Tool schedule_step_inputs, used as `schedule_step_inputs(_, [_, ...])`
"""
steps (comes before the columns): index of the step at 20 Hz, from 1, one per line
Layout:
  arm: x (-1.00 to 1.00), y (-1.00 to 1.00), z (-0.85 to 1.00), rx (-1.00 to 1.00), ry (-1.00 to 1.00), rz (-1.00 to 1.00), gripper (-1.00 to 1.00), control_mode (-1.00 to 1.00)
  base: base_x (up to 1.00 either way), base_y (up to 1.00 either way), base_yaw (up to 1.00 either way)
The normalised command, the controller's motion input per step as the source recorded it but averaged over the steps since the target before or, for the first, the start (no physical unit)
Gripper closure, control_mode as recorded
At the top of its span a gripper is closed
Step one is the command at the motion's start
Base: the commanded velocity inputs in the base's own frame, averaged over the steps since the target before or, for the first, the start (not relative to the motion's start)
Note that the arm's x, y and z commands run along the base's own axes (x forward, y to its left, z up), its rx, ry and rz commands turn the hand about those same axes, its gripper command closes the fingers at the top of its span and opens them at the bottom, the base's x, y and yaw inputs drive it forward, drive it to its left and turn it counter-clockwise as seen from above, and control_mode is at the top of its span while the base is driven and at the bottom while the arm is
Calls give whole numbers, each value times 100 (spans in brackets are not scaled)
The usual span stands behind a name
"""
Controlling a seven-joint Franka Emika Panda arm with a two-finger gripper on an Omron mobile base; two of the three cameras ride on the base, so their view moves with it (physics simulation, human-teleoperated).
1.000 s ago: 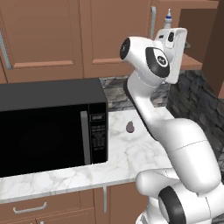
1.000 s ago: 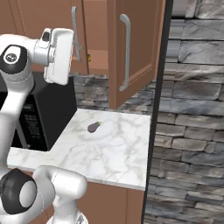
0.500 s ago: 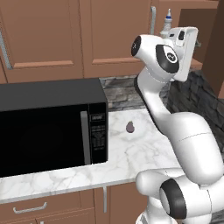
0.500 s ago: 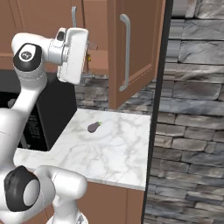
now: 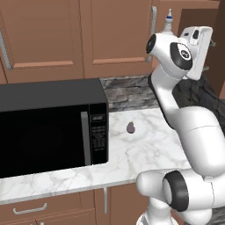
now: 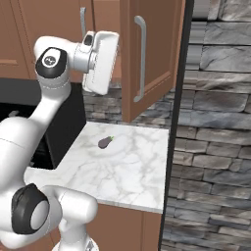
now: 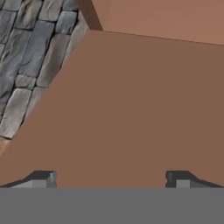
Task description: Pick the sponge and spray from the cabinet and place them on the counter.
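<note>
In the left base view the spray's (image 5: 168, 19) white, blue-tipped nozzle pokes up behind my arm, inside the open brown cabinet (image 5: 191, 13); its body is hidden. The sponge is hidden. My hand (image 5: 198, 44) is raised at cabinet height, just right of the nozzle. From the right it (image 6: 100, 61) hangs left of the cabinet's open door (image 6: 154, 49) with the silver bar handle (image 6: 140, 59). The gripper (image 7: 109, 179) is open, its fingertips (image 7: 42, 179) wide apart with nothing between them, facing a brown wooden panel (image 7: 131, 109) close ahead. The marble counter (image 5: 145, 149) lies below.
A small dark purple egg-shaped object (image 5: 130, 127) lies on the counter (image 6: 132, 166), also in the right base view (image 6: 104, 142). A black microwave (image 5: 48, 127) takes up the counter's left part. A stone wall (image 6: 215, 122) closes the right side. Drawer fronts (image 5: 44, 211) sit under the counter.
My hand has swung sideways toward the open cabinet door, staying at about the same height. The jaws stayed open and nothing on the counter moved.
</note>
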Motion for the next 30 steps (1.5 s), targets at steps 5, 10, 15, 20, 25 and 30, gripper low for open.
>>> schedule_step_inputs(5, [4, -49, 0, 0, 5, -4, -100, -100, 0, 0, 0])
schedule_step_inputs(10, [3, -55, 0, 0, 5, -4, -100, -100, 0, 0, 0])
schedule_step_inputs(15, [0, -56, 0, 0, 4, -4, -100, -100, 0, 0, 0])
schedule_step_inputs(20, [5, -39, 0, 0, 3, -2, -100, -100, 0, 0, 0])
schedule_step_inputs(25, [7, -20, 0, 0, 0, 0, -100, -100, 0, 0, 0])
schedule_step_inputs(30, [5, -13, 0, 0, 0, 0, -100, -100, 0, 0, 0])
